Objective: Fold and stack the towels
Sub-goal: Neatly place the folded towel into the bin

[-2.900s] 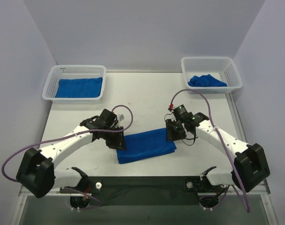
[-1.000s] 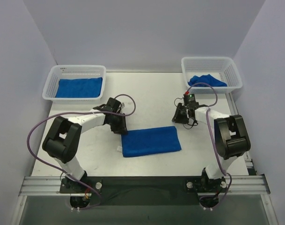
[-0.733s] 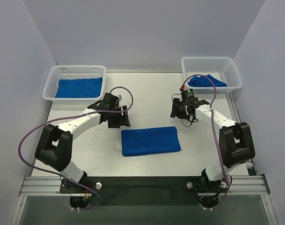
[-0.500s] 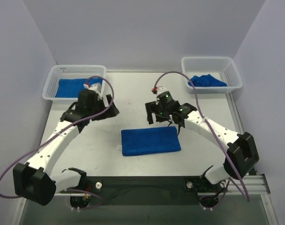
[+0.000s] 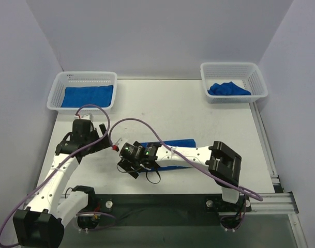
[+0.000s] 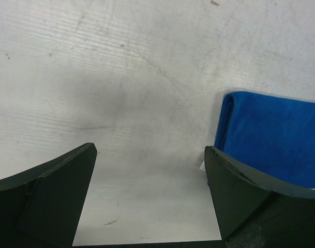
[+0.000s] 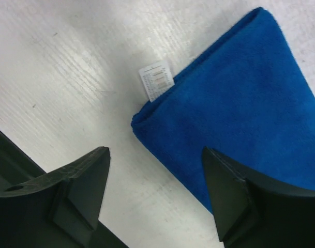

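1. One blue folded towel (image 7: 240,93) lies flat near the middle of the table (image 5: 173,108). It looks like a long strip with neat edges.
2. The right end effector (image 7: 154,152) hangs over one corner of it. This is the corner with the little white tag (image 7: 157,80). Its two fingers are spread wide and hold nothing.
3. The left end effector (image 6: 149,150) hangs over bare table, just beside the short end of the folded towel. Its fingers are wide apart too, and nothing is in them.
4. The left basket (image 5: 85,75) at the back holds a flat blue towel (image 5: 87,96). The right basket (image 5: 232,65) holds a crumpled blue towel (image 5: 228,89).
5. I think the job is in the middle of folding this towel. It likely needs one more fold before it goes with the flat one.
6. Next, I think each end effector should go down on its own corner at that short end. The left one must slide over the cloth first.
7. Each pinch should catch all the layers, or the fold may fall open when lifted.
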